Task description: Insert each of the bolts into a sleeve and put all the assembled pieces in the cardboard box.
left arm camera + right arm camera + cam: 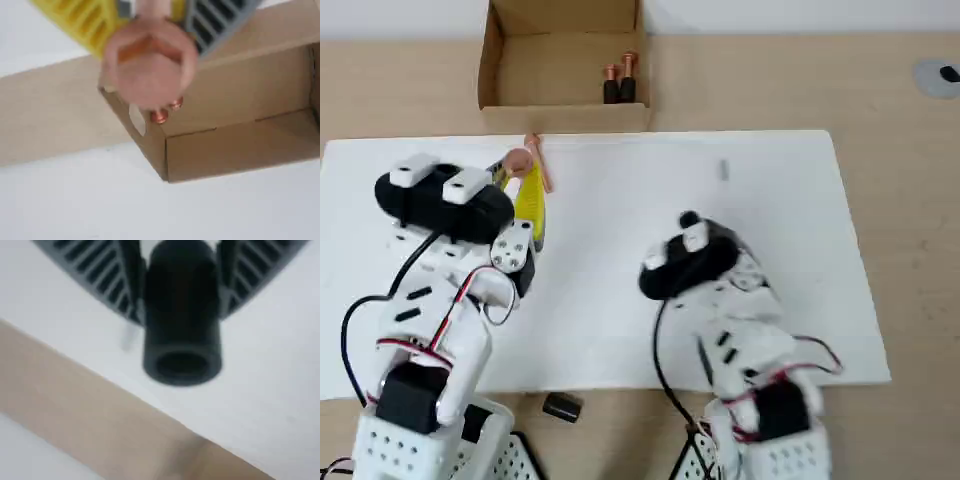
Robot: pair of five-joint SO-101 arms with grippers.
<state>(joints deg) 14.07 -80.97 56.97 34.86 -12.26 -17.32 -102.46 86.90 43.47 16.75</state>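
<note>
High view shows a cardboard box (500, 70) at the upper middle of the frame, open-topped, with plain brown walls. Two assembled pieces (618, 82) stand side by side against its right wall, each a black tube with a copper-coloured bolt rising from it. Below the box a smooth white sheet (620, 300) covers most of a wooden table (900, 200) of pale grain. At the upper left of the sheet the left gripper (527, 168), one finger yellow and ribbed, the other grey and ribbed, is clamped on a bolt (518, 162) just short of the box's front wall. In the left wrist view the bolt's rounded, dull pink-copper head faces the camera with a faint hexagonal form across it, and the box corner lies behind it. A thin copper-coloured rod lies just beside the yellow finger in the high view; whether it belongs to the held bolt cannot be told. Near the centre of the sheet the right gripper (688, 224), with dark ribbed fingers, is closed around a sleeve (182, 325), a matt black hollow cylinder whose open round end points at the camera in the right wrist view. A block, short and black, lies on bare wood at the lower left, beside the left arm's white base.
</note>
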